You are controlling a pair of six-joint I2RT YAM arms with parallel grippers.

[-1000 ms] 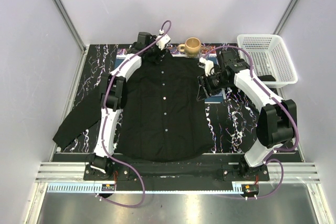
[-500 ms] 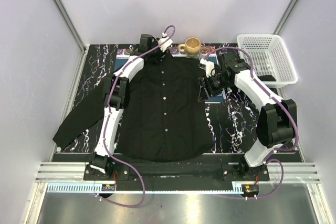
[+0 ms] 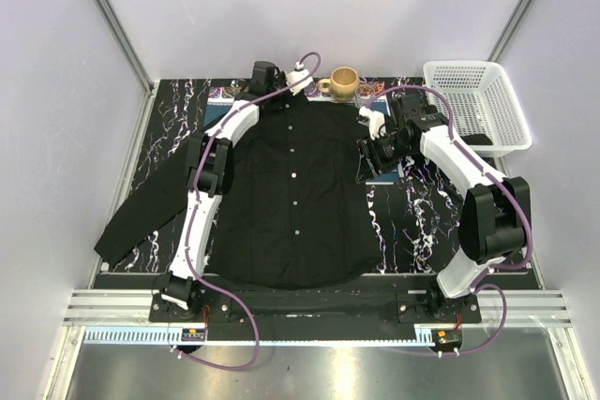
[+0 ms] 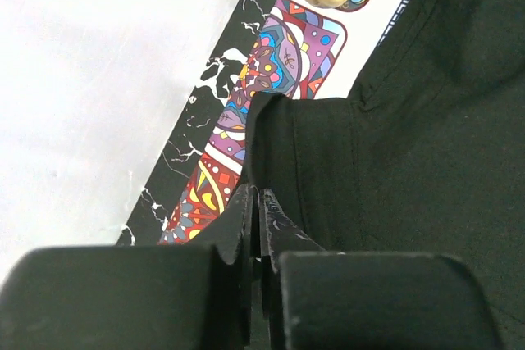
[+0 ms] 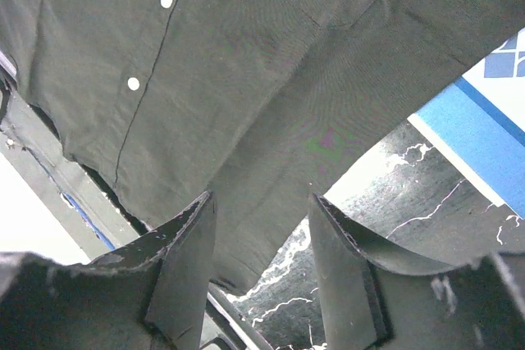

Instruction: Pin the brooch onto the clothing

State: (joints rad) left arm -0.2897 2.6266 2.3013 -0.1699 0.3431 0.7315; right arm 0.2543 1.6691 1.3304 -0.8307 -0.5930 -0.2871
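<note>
The black clothing (image 3: 295, 194) lies flat on the table, button row down its middle. My left gripper (image 3: 284, 100) is at its collar end. In the left wrist view the jaws (image 4: 257, 194) are shut, and the raised edge of the clothing (image 4: 426, 120) runs down into the fingertips. My right gripper (image 3: 366, 161) hovers over the clothing's right side. There it stands open (image 5: 261, 211) well above the fabric (image 5: 246, 63), with a fold and bare table between the fingers. White buttons (image 5: 166, 0) show further off. The brooch is not visible in any view.
A tan mug (image 3: 343, 82) stands behind the collar, on a colourful patterned mat (image 4: 279, 63). A white basket (image 3: 473, 105) sits at the back right. The clothing's left sleeve (image 3: 141, 213) stretches out towards the table's left edge. A blue mat (image 5: 492, 145) lies under the right side.
My left gripper has shifted slightly right along the collar and closed from wide open to shut. The right gripper stayed nearly in place and kept its opening.
</note>
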